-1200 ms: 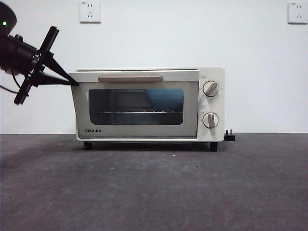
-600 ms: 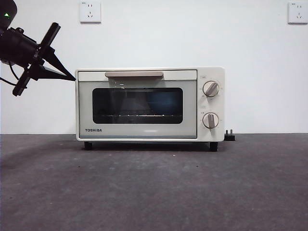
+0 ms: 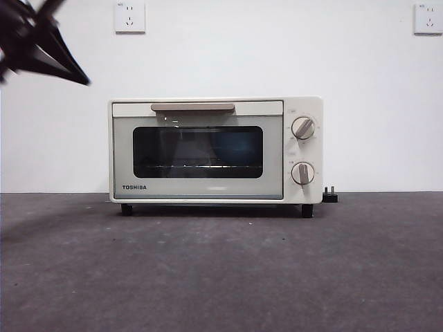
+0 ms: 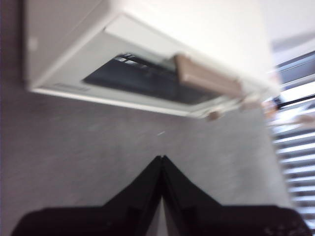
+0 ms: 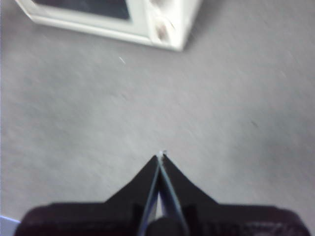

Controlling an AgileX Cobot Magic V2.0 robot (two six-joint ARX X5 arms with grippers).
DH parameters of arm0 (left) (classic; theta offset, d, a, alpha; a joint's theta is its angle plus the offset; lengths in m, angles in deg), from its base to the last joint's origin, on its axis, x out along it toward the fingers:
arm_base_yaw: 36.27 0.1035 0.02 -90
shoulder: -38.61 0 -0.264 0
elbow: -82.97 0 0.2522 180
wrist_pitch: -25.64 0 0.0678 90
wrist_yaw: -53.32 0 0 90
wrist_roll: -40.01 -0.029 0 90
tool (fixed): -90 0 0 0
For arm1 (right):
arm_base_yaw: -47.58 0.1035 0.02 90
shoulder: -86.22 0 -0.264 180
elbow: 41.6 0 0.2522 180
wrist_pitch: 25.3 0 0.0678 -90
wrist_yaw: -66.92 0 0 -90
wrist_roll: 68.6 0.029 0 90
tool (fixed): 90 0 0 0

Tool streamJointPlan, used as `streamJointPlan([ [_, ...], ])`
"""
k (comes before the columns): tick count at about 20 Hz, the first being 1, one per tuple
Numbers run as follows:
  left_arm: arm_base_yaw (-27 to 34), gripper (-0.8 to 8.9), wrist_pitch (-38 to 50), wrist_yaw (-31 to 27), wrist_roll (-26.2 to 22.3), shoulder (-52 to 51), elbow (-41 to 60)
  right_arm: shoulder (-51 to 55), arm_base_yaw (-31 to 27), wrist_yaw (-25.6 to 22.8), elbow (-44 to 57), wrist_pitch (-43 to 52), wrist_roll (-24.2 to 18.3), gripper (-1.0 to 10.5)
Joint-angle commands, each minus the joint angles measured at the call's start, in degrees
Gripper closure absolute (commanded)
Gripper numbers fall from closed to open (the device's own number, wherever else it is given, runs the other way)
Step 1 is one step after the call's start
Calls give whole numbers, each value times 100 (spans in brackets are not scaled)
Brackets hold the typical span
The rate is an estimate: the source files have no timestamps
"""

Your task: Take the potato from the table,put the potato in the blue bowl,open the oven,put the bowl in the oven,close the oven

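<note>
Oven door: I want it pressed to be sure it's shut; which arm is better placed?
Left, probably. The left gripper, shut, faces the oven door and its handle close up; the right gripper hangs over the table beyond the knobs.

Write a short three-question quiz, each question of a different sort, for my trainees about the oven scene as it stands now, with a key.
1. True or false: the oven door is shut.
2. What blue thing shows behind the door glass? A) the blue bowl B) a cup C) a plate
3. Fill in: the left gripper hangs above the ____, its jaws shut and empty.

Key: 1 true; 2 A; 3 table.
</note>
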Motion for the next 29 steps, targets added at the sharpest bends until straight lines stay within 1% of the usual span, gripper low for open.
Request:
streamJointPlan([
  [1,-74,821,-636,-767,-1233,-765,15,192,4,-225,24,39,-4,948],
  [2,-81,821,-837,-977,-1325,-1123,15,293,4,-291,24,68,-2,948],
  [4,-83,820,-1178,-1228,-1338,-1821,15,470,4,-409,24,24,0,948],
  [7,-83,818,-1585,-1215,-1331,-2680,15,527,4,-782,24,-208,2,948],
  [9,-83,818,-1976,-1176,-1204,-3156,15,520,4,-1106,24,-352,4,948],
  [11,-83,818,-2122,-1180,-1141,-3462,15,516,4,-1244,24,-549,17,948],
  [14,-83,818,-2107,-1180,-1141,-3613,15,516,4,-1309,24,-706,22,948],
  [18,-90,818,-2114,-1180,-1141,-3447,15,514,4,-1316,24,-684,92,948],
  [21,74,818,-2105,-1526,-1141,-3342,17,514,4,-1318,24,-702,92,948],
  [26,105,818,-2094,-1539,-1141,-3456,52,481,4,-1318,24,-708,90,948],
  [28,111,818,-1740,-1502,-1139,-3733,369,474,4,-1318,24,-706,92,948],
  [29,107,818,-1300,-1473,-1141,-3950,719,474,4,-1318,24,-702,92,948],
])
